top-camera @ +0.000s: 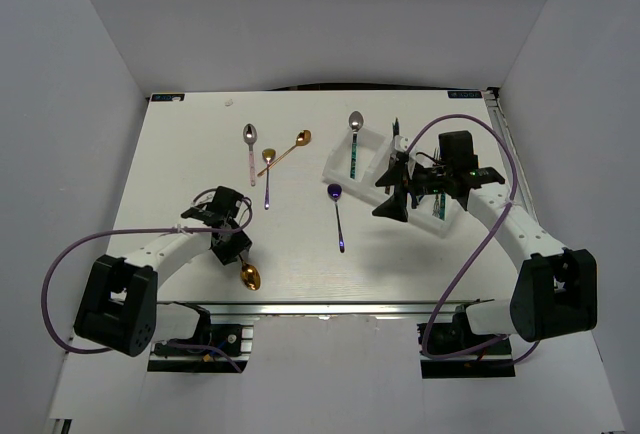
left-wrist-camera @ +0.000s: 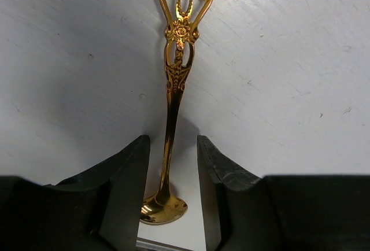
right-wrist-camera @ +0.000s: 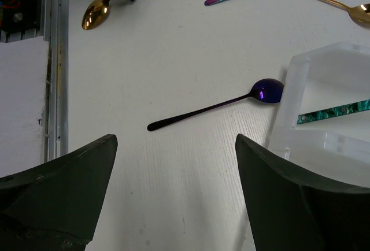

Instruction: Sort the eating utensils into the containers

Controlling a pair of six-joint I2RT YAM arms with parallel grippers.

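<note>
Gold spoon [left-wrist-camera: 173,89] flat on table [left-wrist-camera: 289,60], bowl close to near edge. I see left gripper [left-wrist-camera: 171,141] half-wide, fingers astride stem, gap each side, no pinch yet. Right gripper [right-wrist-camera: 176,141] spread wide, holding nothing, to the right of purple spoon [right-wrist-camera: 214,107]; its bowl sits just beside white tray [right-wrist-camera: 292,77] wall. Teal-handled utensil [right-wrist-camera: 335,112] lies inside tray.

bright, even light from above. soft grey shadow on the table [left-wrist-camera: 289,60] ahead-left of the left gripper [left-wrist-camera: 171,144]; glints on the gold spoon [left-wrist-camera: 180,31] bowl between its fingers [left-wrist-camera: 124,193]. finger edges slightly soft.
</note>
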